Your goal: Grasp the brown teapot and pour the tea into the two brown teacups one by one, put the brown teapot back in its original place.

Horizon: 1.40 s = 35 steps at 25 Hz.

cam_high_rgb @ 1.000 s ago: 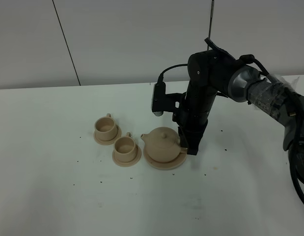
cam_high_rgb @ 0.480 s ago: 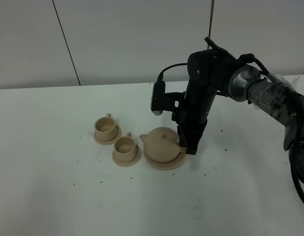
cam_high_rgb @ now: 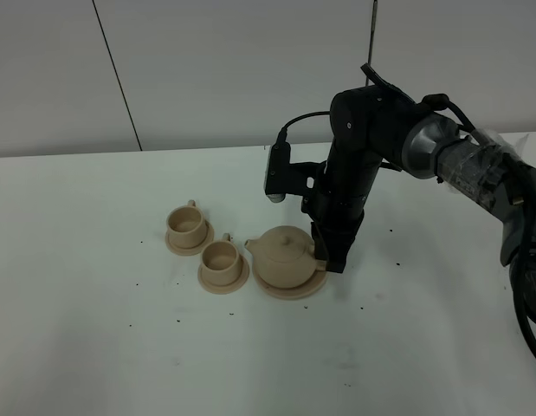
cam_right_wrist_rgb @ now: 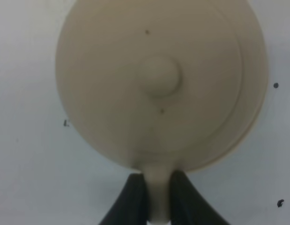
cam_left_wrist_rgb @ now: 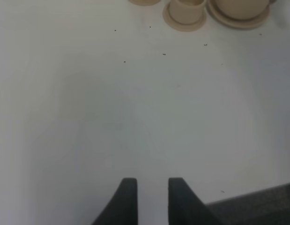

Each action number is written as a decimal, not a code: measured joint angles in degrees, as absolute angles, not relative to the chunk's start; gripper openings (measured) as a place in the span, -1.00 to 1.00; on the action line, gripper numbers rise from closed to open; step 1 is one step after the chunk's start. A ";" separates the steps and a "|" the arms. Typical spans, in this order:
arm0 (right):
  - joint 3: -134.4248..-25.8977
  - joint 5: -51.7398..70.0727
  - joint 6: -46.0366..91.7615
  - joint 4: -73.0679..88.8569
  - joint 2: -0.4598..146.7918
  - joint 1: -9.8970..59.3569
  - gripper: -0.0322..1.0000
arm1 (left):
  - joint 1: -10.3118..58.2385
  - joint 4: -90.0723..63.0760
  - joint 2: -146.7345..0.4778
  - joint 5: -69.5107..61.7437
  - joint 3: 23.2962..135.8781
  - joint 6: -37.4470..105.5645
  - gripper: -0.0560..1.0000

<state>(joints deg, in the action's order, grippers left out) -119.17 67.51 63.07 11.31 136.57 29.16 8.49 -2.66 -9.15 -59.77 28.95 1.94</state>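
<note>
Counting on the white surface (cam_high_rgb: 94, 347): one brown teapot (cam_high_rgb: 283, 256), two brown teacups, three saucers. Finding the teapot over the large saucer (cam_high_rgb: 292, 290); touching or just clear, cannot tell. Finding the rear teacup (cam_high_rgb: 187, 225) and front teacup (cam_high_rgb: 221, 258) each standing on its own small saucer (cam_high_rgb: 174, 248), just beside the spout. Pinching the teapot's loop handle (cam_right_wrist_rgb: 157, 211) in the right gripper's (cam_right_wrist_rgb: 158, 180) jaws. Holding the left gripper (cam_left_wrist_rgb: 152, 192) over bare surface, jaws slightly spread, gripping nothing.

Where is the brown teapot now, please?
Exterior high view: the brown teapot is right of the nearer teacup, over its large saucer, handle in the right hand.
</note>
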 joint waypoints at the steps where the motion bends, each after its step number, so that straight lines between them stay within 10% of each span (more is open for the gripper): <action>1: -119.17 67.51 63.07 11.31 136.57 29.16 -0.75 | 8.49 -2.66 -9.15 -59.77 28.95 1.94 -0.45; 35: -119.17 68.77 63.96 14.00 135.22 27.84 -0.75 | 8.49 -2.66 -9.15 -59.77 28.95 1.94 -0.45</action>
